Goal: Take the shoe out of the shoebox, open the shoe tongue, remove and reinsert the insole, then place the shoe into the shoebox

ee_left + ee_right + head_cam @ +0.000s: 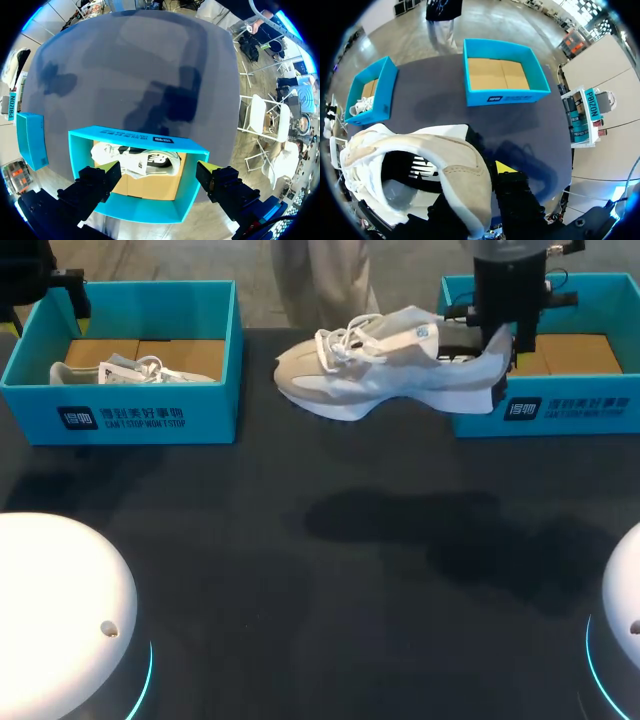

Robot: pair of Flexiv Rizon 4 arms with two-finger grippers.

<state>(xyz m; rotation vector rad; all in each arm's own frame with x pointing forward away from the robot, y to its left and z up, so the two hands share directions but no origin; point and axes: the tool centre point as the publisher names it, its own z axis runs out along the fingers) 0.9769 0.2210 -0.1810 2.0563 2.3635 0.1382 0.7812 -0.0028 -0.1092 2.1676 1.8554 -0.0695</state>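
Note:
A white and beige sneaker [380,365] hangs in the air over the table, toe pointing left, just left of the right blue shoebox [560,410]. My right gripper [500,345] is shut on its heel; in the right wrist view the heel collar [455,170] lies between the fingers, with one yellow tip [505,167] outside it and the other hidden. That box [505,97] holds only cardboard. My left gripper [160,172] is open above the left shoebox [135,137], where a second white shoe [137,160] lies.
The left shoebox [130,415] stands at the back left with its shoe [120,370] inside. Two white arm bases [60,610] [625,620] flank the front corners. The dark tabletop [320,570] spreads between them.

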